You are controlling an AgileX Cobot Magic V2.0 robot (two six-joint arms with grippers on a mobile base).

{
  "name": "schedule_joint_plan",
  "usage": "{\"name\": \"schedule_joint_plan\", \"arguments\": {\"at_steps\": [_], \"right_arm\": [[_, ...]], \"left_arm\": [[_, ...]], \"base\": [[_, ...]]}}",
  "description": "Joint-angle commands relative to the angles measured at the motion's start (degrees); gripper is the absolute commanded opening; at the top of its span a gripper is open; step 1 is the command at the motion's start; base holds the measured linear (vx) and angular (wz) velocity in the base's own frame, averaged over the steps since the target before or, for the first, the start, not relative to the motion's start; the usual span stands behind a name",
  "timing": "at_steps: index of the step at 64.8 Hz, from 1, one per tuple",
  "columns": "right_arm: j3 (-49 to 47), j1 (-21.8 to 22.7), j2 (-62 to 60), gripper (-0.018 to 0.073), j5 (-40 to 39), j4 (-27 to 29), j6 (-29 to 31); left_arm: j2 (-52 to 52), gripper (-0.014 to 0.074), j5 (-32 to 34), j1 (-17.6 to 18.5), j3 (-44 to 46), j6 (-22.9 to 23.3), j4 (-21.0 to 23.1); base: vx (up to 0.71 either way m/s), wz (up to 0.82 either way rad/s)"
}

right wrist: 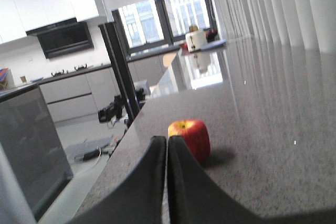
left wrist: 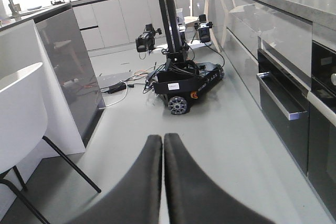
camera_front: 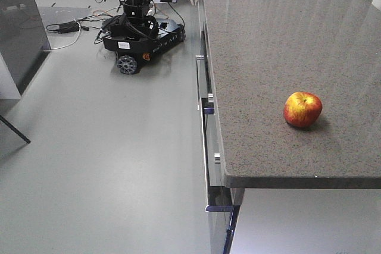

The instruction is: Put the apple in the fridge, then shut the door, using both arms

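Exterior front-facing view looks down on a grey stone-topped counter (camera_front: 268, 40) that fills the right side. The apple (camera_front: 303, 109) sits on it at about three o'clock in the frame, stem dimple up, near the counter's front edge. On the floor at eleven o'clock stands a black wheeled robot base (camera_front: 140, 37), with cables trailing off toward its nine o'clock. A dark grey panel (camera_front: 21, 28) at ten o'clock may be the side of the fridge, though too little of it shows to be sure.

From the left wrist, the left gripper (left wrist: 163, 140) hangs over bare floor. Its two black fingers are pressed together along a thin seam with nothing between them. The wheeled base lies at twelve o'clock from it, a white chair (left wrist: 21, 114) at nine o'clock and a built-in oven (left wrist: 283, 103) at three o'clock.

From the right wrist, the right gripper (right wrist: 167, 141) is likewise closed flat and empty, low over the counter. The apple rests just beyond its tips at one o'clock, not touching them.
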State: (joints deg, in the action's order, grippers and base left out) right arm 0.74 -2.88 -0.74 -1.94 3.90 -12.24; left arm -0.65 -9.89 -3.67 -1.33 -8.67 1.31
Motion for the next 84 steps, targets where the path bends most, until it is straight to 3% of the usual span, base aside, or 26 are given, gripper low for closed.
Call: {"name": "schedule_joint_plan", "arguments": {"at_steps": [1,8,17,22,31,39,43,54,84], "right_arm": [[-6.81,-0.06,-0.01,-0.0002,1.94,-0.28,0.50],[-17.99,-0.06,4.14,0.0006,13.20,-2.40,5.47],[-31.32,-0.06,13.06,0.0080,21.66,0.33,12.86],[-37.17,-0.06,18.23,0.0171,24.09,3.31,16.65],[-41.96,-0.06,24.93,0.0448,21.35,9.32,20.64],[-41.81,0.00,28.35,0.0669,14.77,9.35,22.18],[-41.81,0.00,30.40,0.0727,13.24,9.49,22.34],[-43.64,0.00,36.21,0.0719,10.95,9.49,25.97],[-66.94,0.00,63.61,0.0683,24.08,11.72,28.70]], "left_arm": [[-0.87,-0.0006,4.64,0.28,-1.41,0.12,0.60],[-0.87,-0.0006,4.64,0.28,-1.41,0.12,0.60],[-0.87,-0.0006,4.64,0.28,-1.41,0.12,0.60],[-0.87,-0.0006,4.64,0.28,-1.41,0.12,0.60],[-0.87,-0.0006,4.64,0.28,-1.41,0.12,0.60],[-0.87,-0.0006,4.64,0.28,-1.41,0.12,0.60],[-0.87,-0.0006,4.64,0.28,-1.41,0.12,0.60],[-0.87,-0.0006,4.64,0.28,-1.41,0.12,0.60],[-0.87,-0.0006,4.64,0.28,-1.41,0.12,0.60]], "base": [[0.00,0.00],[0.00,0.00],[0.00,0.00],[0.00,0.00],[0.00,0.00],[0.00,0.00],[0.00,0.00],[0.00,0.00],[0.00,0.00]]}}
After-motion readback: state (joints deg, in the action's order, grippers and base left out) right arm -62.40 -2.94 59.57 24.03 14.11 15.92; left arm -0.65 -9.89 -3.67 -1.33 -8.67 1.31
